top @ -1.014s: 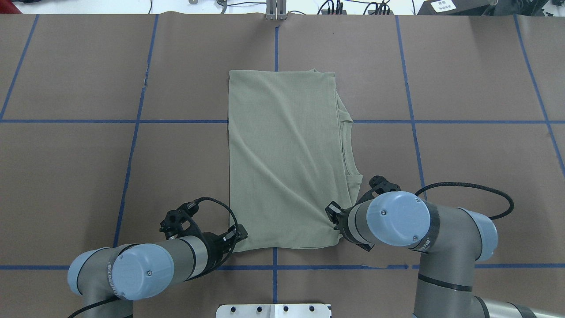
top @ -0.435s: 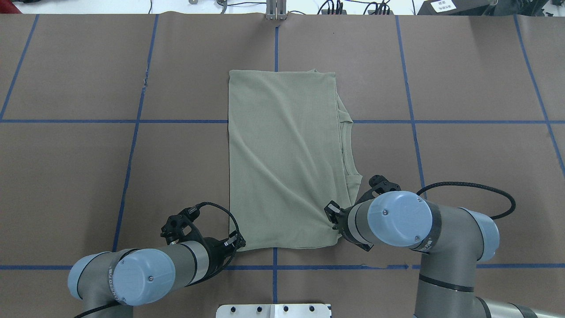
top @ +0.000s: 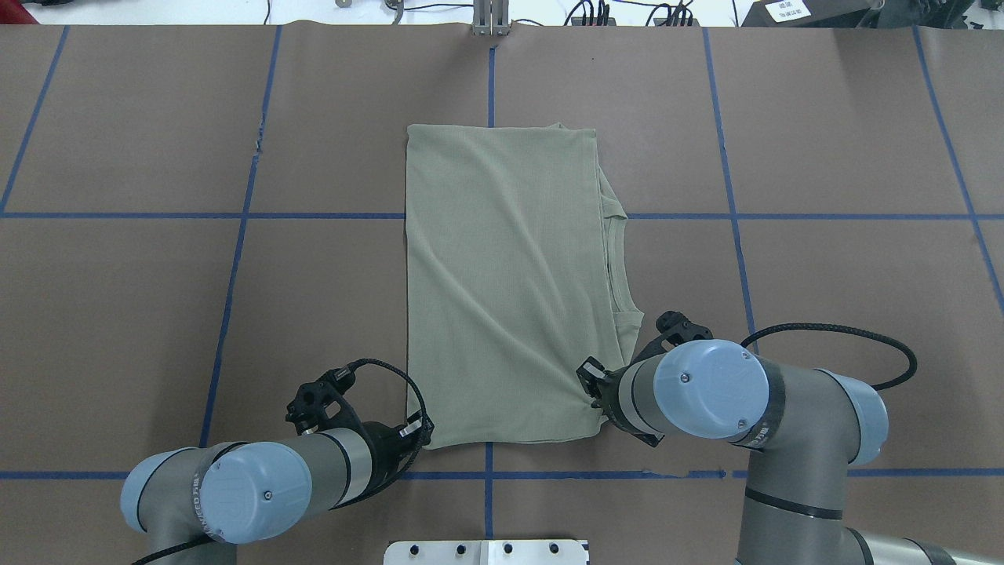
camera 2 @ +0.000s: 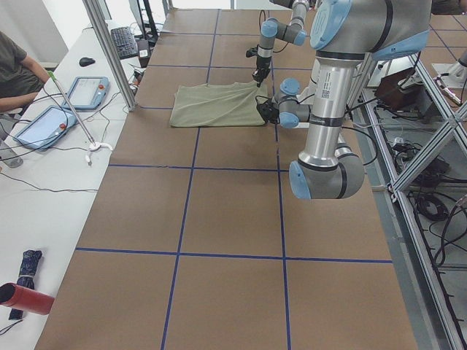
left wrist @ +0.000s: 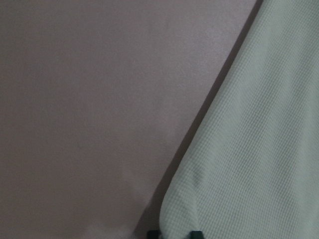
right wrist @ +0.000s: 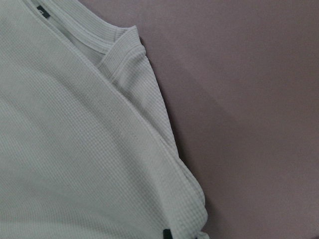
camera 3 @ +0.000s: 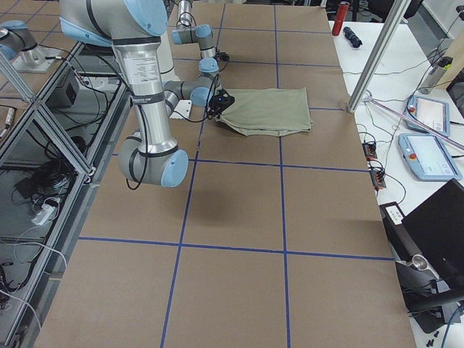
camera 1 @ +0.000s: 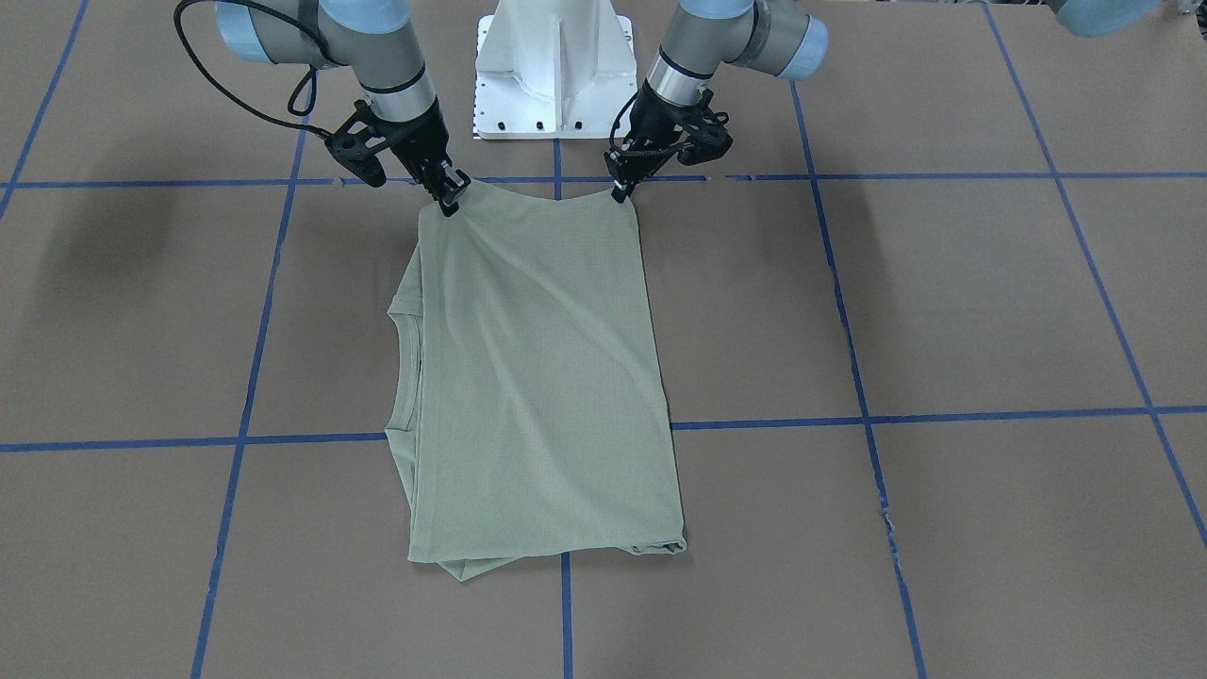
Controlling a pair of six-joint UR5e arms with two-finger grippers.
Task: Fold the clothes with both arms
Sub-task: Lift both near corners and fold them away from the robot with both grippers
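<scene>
The sage-green shirt (top: 502,282) lies folded into a long rectangle in the middle of the brown table, its neckline (top: 620,267) showing along the right side. My left gripper (top: 422,433) is shut on the shirt's near left corner, which is drawn slightly inward. My right gripper (top: 598,404) is shut on the near right corner, mostly hidden under its wrist. In the front-facing view the right gripper (camera 1: 448,203) and left gripper (camera 1: 620,191) pinch the two corners of the shirt (camera 1: 537,377), and the edge between them sags a little. The left wrist view shows the cloth corner (left wrist: 199,209) between the fingertips.
The white pedestal base (camera 1: 554,66) stands just behind the grippers. Blue tape lines (top: 235,215) grid the table. A metal post (camera 2: 109,55), control tablets (camera 2: 89,91) and a seated person (camera 2: 18,69) are at the far side; a red bottle (camera 2: 25,299) lies on the side bench.
My left gripper has shifted toward the robot, and the shirt's near left corner has drawn inward with it. The right arm has barely moved.
</scene>
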